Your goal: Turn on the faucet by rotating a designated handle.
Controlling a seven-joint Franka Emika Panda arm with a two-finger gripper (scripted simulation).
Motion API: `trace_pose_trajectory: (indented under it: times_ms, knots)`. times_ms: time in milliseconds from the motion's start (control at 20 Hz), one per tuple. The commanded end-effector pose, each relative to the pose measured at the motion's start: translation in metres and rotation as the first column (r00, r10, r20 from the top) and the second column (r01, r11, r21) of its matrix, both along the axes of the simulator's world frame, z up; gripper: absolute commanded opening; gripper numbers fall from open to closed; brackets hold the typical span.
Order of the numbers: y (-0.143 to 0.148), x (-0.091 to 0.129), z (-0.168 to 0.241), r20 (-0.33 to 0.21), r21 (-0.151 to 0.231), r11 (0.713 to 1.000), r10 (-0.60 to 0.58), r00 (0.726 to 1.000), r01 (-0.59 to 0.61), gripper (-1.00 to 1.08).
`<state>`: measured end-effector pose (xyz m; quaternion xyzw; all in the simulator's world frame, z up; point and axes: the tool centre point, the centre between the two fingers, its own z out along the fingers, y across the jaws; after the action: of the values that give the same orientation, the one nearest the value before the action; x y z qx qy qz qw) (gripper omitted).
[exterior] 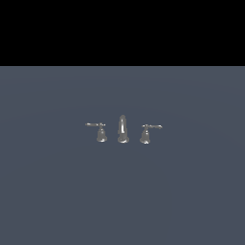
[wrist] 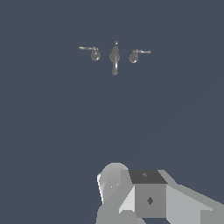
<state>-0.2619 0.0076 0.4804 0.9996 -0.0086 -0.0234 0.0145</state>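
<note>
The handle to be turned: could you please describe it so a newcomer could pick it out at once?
On the flat grey floor stands a tiny chrome faucet in three pieces. The handle is the bell-shaped piece at the exterior view's left of the upright spout. Its thin lever points outward to that left, whereas the twin handle points right.

A flat, plain slate-grey floor (exterior: 57, 191) carries everything. On it stands the faucet (exterior: 123, 129), three small chrome pieces in a row, each apart from the next. The upright spout (exterior: 122, 128) is in the middle. At the exterior view's left sits the handle (exterior: 100, 131), its thin lever pointing left; at the right sits its twin (exterior: 146, 133), lever pointing right.
</note>
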Motion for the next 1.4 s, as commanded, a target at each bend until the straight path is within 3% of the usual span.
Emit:
trace_pose_trajectory:
  times_ms: [0,800,1350]
  knots:
    - [0.0,0.0,0.0,0.0,0.0,1.0,0.0,1.0,0.0,-1.0]
    - [0.028,0.012,-0.034,0.004,-0.001,0.991,-0.133,0.991,0.133,-1.0]
    - [0.07,0.042,-0.091,0.011,0.001,0.937,-0.35,0.937,0.35,-1.0]
